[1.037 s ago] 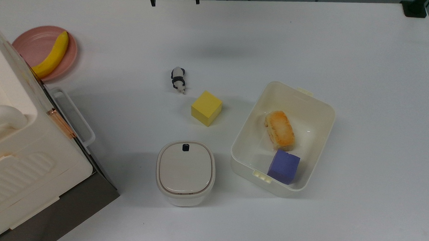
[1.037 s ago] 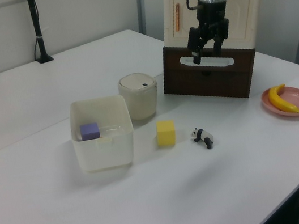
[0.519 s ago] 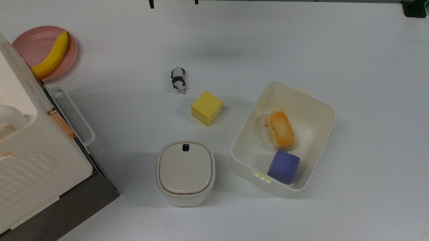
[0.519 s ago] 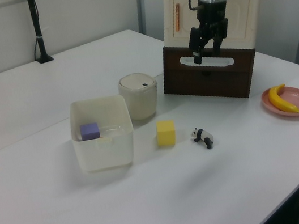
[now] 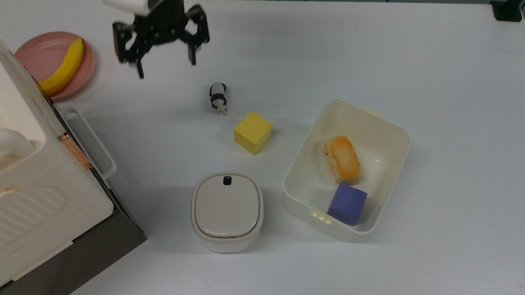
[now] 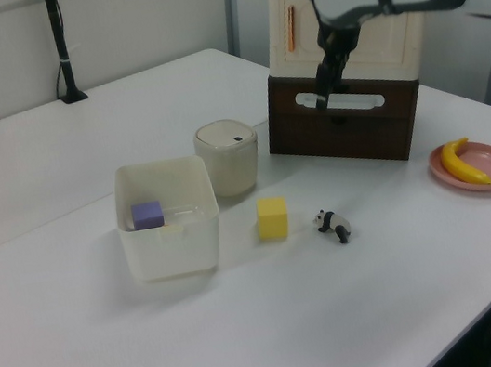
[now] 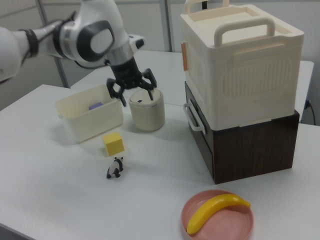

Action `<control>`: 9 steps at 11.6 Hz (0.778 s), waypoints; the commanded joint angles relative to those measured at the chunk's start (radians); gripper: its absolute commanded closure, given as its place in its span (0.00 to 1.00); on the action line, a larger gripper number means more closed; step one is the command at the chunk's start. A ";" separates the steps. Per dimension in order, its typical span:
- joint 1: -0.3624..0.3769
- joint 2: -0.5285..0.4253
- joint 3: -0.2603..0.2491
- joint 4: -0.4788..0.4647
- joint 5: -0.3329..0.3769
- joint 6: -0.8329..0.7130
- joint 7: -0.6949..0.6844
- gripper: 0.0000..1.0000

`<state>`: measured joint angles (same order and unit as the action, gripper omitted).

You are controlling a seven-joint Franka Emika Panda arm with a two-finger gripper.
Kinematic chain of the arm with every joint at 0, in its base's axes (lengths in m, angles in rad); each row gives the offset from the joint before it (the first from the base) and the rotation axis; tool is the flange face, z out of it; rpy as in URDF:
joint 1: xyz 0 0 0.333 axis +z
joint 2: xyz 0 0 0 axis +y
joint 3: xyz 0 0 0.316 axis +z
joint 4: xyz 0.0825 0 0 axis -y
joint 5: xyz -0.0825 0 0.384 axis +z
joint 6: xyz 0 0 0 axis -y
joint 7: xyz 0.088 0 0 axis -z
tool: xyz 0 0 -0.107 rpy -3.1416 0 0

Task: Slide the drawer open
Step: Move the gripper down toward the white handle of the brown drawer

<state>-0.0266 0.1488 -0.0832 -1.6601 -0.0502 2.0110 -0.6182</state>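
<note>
The drawer is the dark brown front panel (image 7: 199,134) with a white loop handle (image 5: 90,142) at the base of the cream cabinet (image 7: 240,65), and it sits shut, flush with the cabinet. In the left view the handle (image 6: 351,102) runs across the panel's upper part. My gripper (image 5: 165,64) hangs open above the table, up and to the right of the handle in the top view, clear of it. Seen in the right view, the gripper (image 7: 131,96) is left of the cabinet, above the round container, with nothing between its fingers.
A pink plate (image 5: 32,51) holds a banana (image 5: 64,68) at the top view's left. A panda figure (image 5: 218,97), a yellow cube (image 5: 252,132) and a round lidded container (image 5: 227,208) stand mid-table. The cream bin (image 5: 370,114) holds a bread piece (image 5: 342,159) and a purple cube (image 5: 347,203).
The gripper has come down from the top view's upper edge, moving left toward the cabinet. In the left view it has turned edge-on. The drawer has not moved.
</note>
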 commanded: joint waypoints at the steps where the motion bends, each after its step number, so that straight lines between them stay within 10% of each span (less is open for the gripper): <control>1: 0.001 0.049 -0.001 0.016 -0.077 0.025 -0.180 0.00; 9: -0.067 0.153 -0.009 0.059 -0.106 0.127 -0.279 0.00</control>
<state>-0.0754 0.2599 -0.0832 -1.6336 -0.1410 2.0813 -0.8796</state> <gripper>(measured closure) 0.000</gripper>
